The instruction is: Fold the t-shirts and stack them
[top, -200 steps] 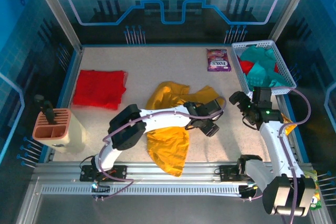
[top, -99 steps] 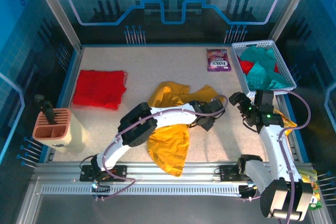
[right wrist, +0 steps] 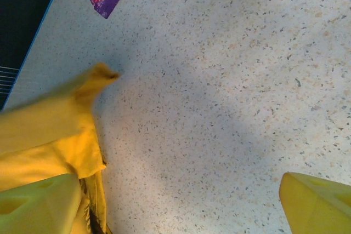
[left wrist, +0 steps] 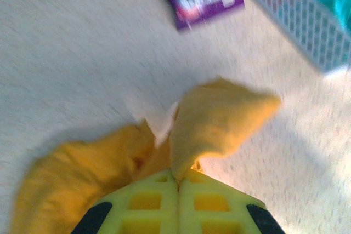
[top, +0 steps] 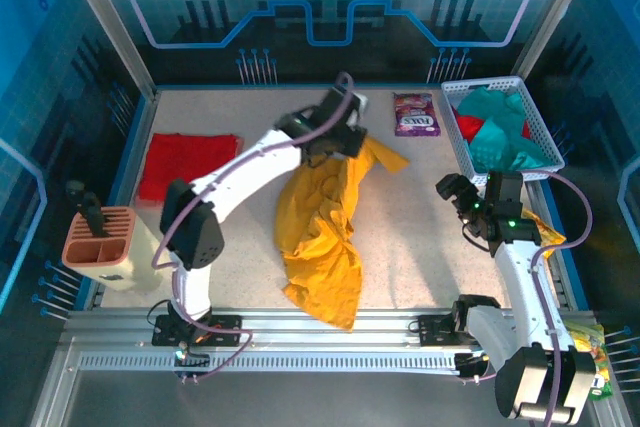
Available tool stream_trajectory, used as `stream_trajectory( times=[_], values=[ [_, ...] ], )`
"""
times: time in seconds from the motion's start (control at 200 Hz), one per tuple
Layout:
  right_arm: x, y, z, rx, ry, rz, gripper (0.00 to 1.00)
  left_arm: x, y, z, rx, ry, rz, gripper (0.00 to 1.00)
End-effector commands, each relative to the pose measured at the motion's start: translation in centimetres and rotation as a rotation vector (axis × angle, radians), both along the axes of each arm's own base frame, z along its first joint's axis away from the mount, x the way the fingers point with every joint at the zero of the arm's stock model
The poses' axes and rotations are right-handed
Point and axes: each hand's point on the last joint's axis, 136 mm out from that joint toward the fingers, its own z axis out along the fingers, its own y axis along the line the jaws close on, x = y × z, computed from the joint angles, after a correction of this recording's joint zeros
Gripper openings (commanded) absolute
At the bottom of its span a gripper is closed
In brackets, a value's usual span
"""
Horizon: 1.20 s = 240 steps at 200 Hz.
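Observation:
The mustard-yellow t-shirt (top: 322, 232) hangs stretched from the back middle of the table down toward the front edge. My left gripper (top: 335, 139) is shut on a fold of its upper end. In the left wrist view the yellow-green fingers (left wrist: 159, 201) pinch the yellow t-shirt (left wrist: 219, 119) with the jaws pressed together. My right gripper (top: 456, 193) stands open over bare table to the right of the shirt. Its fingertips (right wrist: 38, 206) are far apart, with the yellow t-shirt (right wrist: 44, 130) beside the left one. A red t-shirt (top: 187, 168) lies flat at the left. Teal and red t-shirts (top: 500, 132) fill the basket.
A white mesh basket (top: 457, 142) stands at the back right, with a purple snack packet (top: 415, 114) just left of it. A pink knife block (top: 105, 244) sits at the front left. Frame posts and blue walls ring the table.
My left gripper closed on the yellow t-shirt and swung from the table's middle right up to the back, dragging the shirt out long. The right arm barely moved.

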Motion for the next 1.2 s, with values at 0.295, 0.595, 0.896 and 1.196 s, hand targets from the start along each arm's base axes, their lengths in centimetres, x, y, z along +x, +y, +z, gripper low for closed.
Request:
stream_trajectory(
  times=[0.295, 0.595, 0.896, 1.196],
  values=[
    [-0.2, 1.6, 1.0, -0.055, -0.014, 0.094, 0.93, 10.0, 19.2, 0.4, -0.175, 0.101, 0.437, 0.41],
    [0.4, 2.9, -0.1, -0.092, 0.011, 0.141, 0.94, 3.6, 12.0, -4.7, -0.271, 0.304, 0.314, 0.66],
    [1.5, 4.4, -0.9, -0.115, 0.024, 0.210, 0.96, -6.2, -0.4, -10.0, -0.050, 0.383, 0.167, 0.66],
    [1.0, 4.0, -1.3, -0.132, 0.022, 0.200, 0.96, -10.6, -3.6, -19.6, 0.243, 0.530, 0.221, 0.62]
  ],
)
